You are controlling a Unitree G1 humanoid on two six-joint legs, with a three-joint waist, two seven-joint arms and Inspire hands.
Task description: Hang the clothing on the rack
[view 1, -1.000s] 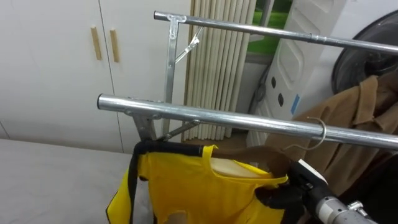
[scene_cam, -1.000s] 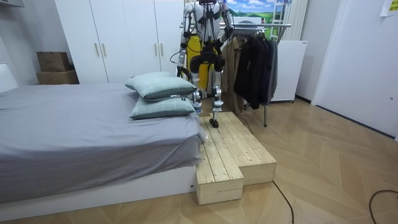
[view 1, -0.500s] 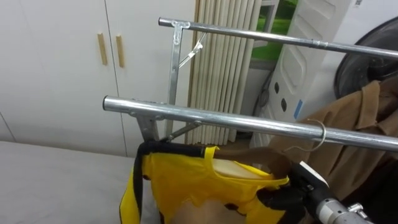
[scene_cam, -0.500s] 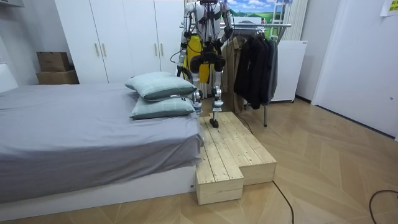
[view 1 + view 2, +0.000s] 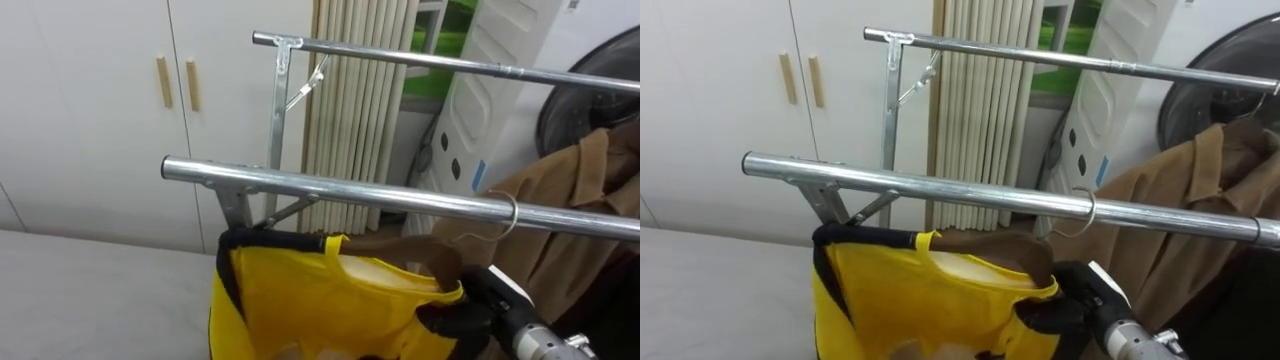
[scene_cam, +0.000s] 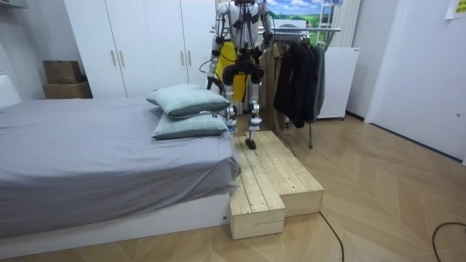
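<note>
While your right hand [image 5: 465,322] pinches the yellow shirt [image 5: 300,297] at its shoulder, hanger hook [image 5: 514,212] apparently over the near rail [image 5: 330,187], careful: tugging sideways could unseat that hook.

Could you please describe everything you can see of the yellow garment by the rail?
The yellow garment looks like thin, smooth cloth with a black band along its left edge. It sits on a brown wooden hanger whose wire hook loops over the near metal rail, so it hangs just below it, lower part out of frame. The dark right hand clasps its right shoulder.
</note>
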